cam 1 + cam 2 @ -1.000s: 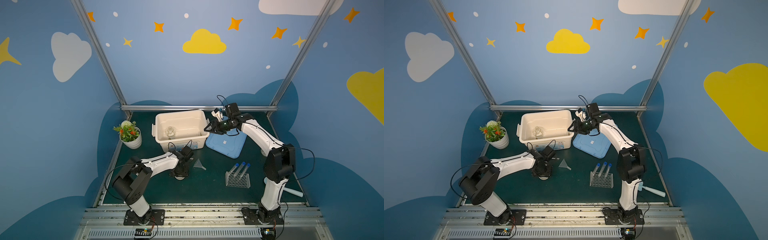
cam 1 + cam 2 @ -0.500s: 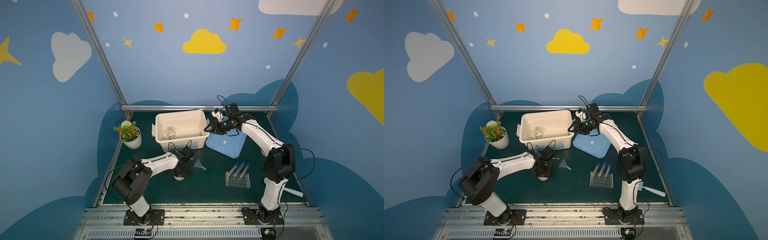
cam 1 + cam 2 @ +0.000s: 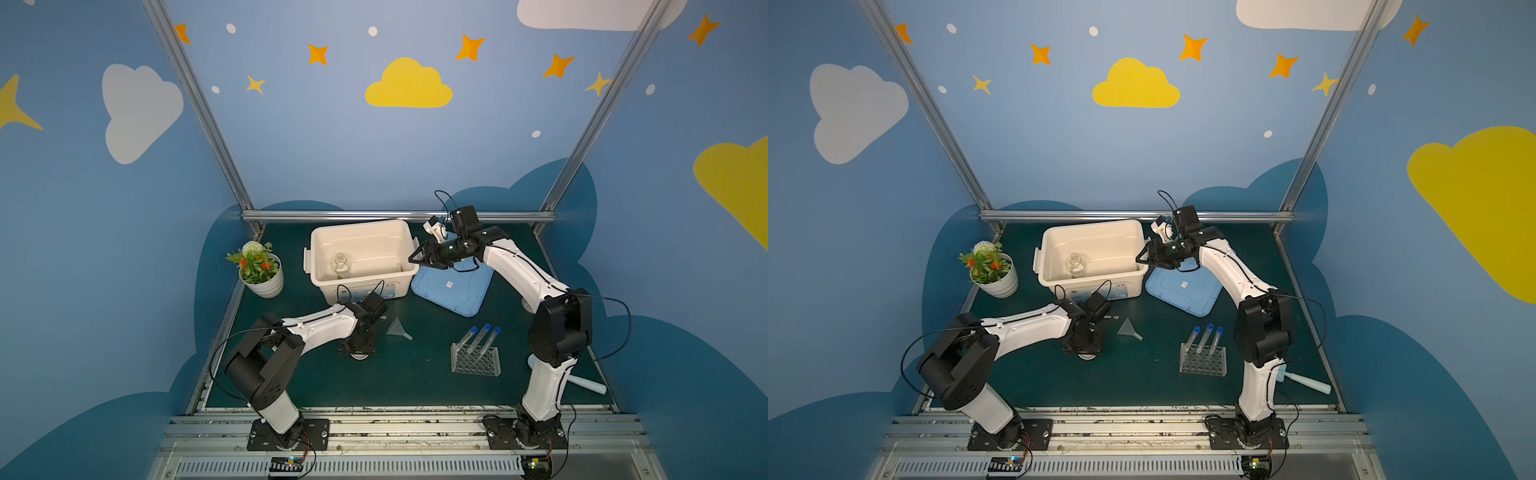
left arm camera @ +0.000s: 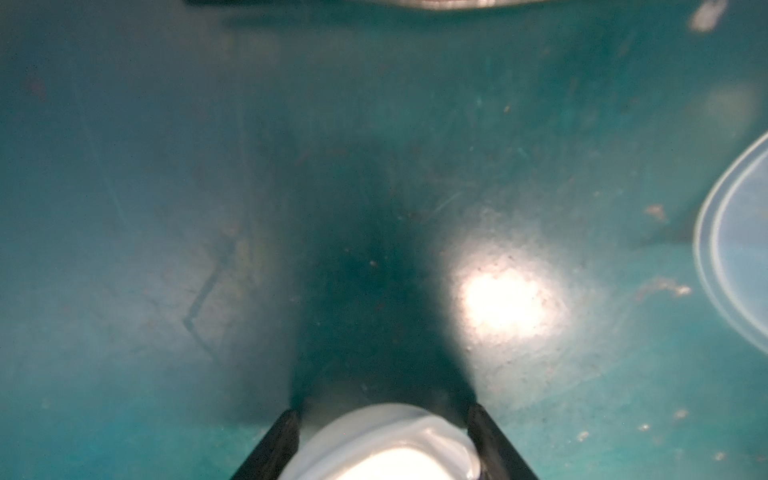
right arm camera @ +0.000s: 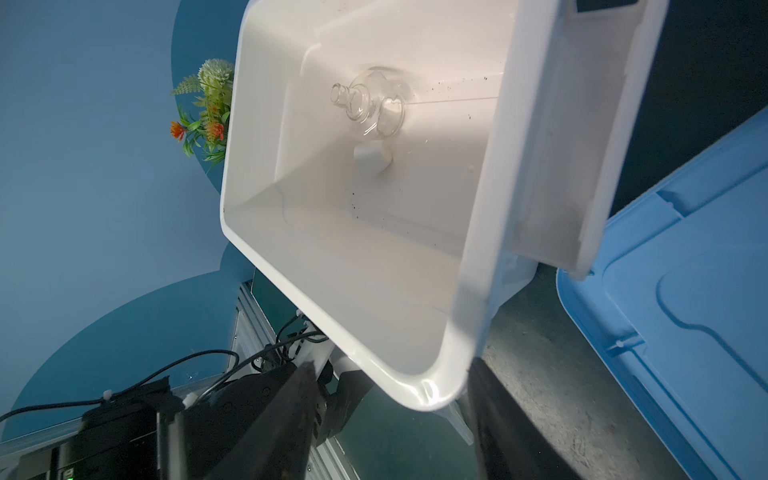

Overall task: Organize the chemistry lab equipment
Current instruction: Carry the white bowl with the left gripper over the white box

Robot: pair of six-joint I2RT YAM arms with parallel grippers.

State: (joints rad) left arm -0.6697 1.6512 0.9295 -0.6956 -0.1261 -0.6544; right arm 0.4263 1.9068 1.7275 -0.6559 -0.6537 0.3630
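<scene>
**Green mat, blue booth: L arm at the bowl**

Dark green mat (image 3: 415,386), cloud-painted blue walls round it. L gripper (image 3: 358,351) points straight down at the mat in front of the white bin (image 3: 361,227). In the L wrist view its fingers (image 4: 282,440) stand either side of the white bowl (image 4: 386,449), close in on its rim. Over the last sec they have been drawing inward; the arm itself has not shifted in both top views. Can't tell yet if they truly pinch the bowl or only flank it. Bowl sits on the mat, not lifted.

R gripper (image 3: 417,258) hangs at the bin's end nearest the blue lid (image 3: 453,291). Its fingers are spread wide and hold nothing; the R wrist view shows most of the bin beyond them. No change there vs a sec ago.

Rest is as it was. The round glass flask (image 3: 341,266) is already in the bin, w/ a small white piece (image 5: 372,160) beside it. Out on the mat: clear funnel (image 3: 398,328) on its side, near the L gripper, and the clear rack (image 3: 476,361) w/ three blue-capped tubes (image 3: 482,336), well apart from the bin.

My read: this is the grasp on the bowl, done or not, w/ lift + carry to bin prob to follow. Progress is early-to-mid, as funnel, rack and tubes are still out. Risk: the smooth round rim could slip if the pinch is off-centre.
</scene>
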